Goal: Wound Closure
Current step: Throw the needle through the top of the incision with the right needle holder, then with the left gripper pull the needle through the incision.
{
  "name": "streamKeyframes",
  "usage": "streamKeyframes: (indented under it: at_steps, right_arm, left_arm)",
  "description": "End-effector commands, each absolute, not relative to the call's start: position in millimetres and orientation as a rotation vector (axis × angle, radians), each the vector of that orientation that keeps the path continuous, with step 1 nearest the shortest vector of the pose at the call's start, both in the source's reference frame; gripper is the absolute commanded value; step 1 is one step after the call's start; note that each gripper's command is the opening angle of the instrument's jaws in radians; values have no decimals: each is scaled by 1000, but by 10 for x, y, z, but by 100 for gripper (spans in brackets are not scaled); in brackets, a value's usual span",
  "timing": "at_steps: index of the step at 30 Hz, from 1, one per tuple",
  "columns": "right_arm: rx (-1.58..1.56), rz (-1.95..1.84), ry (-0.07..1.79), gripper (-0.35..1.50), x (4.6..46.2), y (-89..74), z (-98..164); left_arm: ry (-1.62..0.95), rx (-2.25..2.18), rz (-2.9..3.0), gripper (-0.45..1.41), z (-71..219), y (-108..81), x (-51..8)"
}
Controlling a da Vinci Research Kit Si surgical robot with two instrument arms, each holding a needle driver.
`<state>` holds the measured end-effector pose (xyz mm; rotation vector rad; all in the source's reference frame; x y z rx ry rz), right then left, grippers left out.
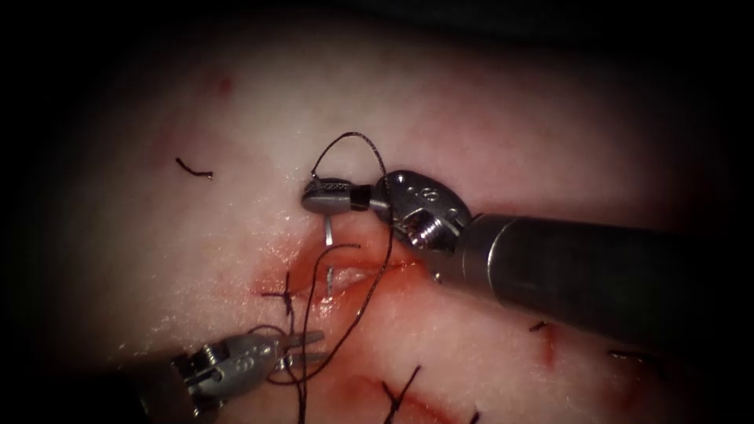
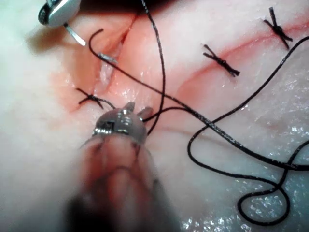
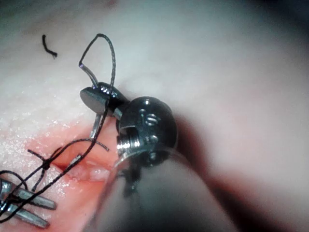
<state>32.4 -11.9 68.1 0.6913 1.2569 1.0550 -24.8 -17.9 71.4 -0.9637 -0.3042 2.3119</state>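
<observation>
Endoscope view: My right tool (image 1: 314,196) enters from the right and sits above the cut (image 1: 345,276), jaws clamped on the needle (image 1: 327,232) close to its rear end. The needle body runs down from the jaws and enters the tissue (image 1: 510,133) at the upper lip of the cut; a short bright length of it shows inside the open cut. The thread (image 1: 369,290) arcs over my right jaws, then drops across the cut toward my left tool (image 1: 310,345). My left tool lies below the cut, jaws parted and gripping nothing, with thread lying across them. A tied stitch (image 1: 287,297) sits on the left end of the cut. A cut end of thread (image 1: 194,168) lies well to the upper left. Red fluid (image 1: 393,271) collects around the cut.

Left wrist view: My left tool (image 2: 136,108) hovers over the tissue near the stitch (image 2: 92,98). Thread (image 2: 217,133) loops across the surface. Two further stitches (image 2: 221,60) lie along a second line.

Right wrist view: My right jaws (image 3: 96,96) pinch the needle (image 3: 96,126), thread (image 3: 105,48) looping above them. My left tool's parted jaws (image 3: 31,210) lie beside the cut (image 3: 84,169).
</observation>
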Motion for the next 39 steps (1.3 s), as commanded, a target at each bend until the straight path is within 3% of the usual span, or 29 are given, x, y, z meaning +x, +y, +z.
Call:
streamKeyframes:
  at_steps: [1,10,22,26,27,28,30,31,36,39]
  right_arm:
    - [741,1076,1247,-35,330,-127,686]
    - [988,1209,1191,-35,324,-168,679]
    - [1073,1211,1183,-35,328,-201,669]
    - [1023,1178,1266,-35,322,-189,668]
    - [1025,1176,1287,-15,319,-184,669]
    - [1028,1179,1300,17,317,-180,670]
    - [1028,1180,1311,95,313,-170,672]
    - [1031,1182,1314,111,311,-166,674]
    - [1032,1170,1347,128,292,-145,685]
    - [1027,1175,1348,125,279,-138,693]
  left_arm:
    - [-294,-978,2310,-5,717,-176,-253]
    - [-246,-1008,2307,-6,701,-164,-252]
    - [-194,-1045,2340,-6,695,-163,-261]
    - [-111,-1143,2422,-6,686,-156,-267]
    - [-78,-1190,2455,-6,683,-153,-269]
    - [-50,-1233,2487,-6,680,-151,-270]
    - [6,-1326,2550,-5,675,-148,-271]
    - [18,-1352,2561,-3,674,-146,-271]
    - [57,-1407,2591,17,671,-138,-270]
    - [72,-1424,2595,19,671,-130,-269]
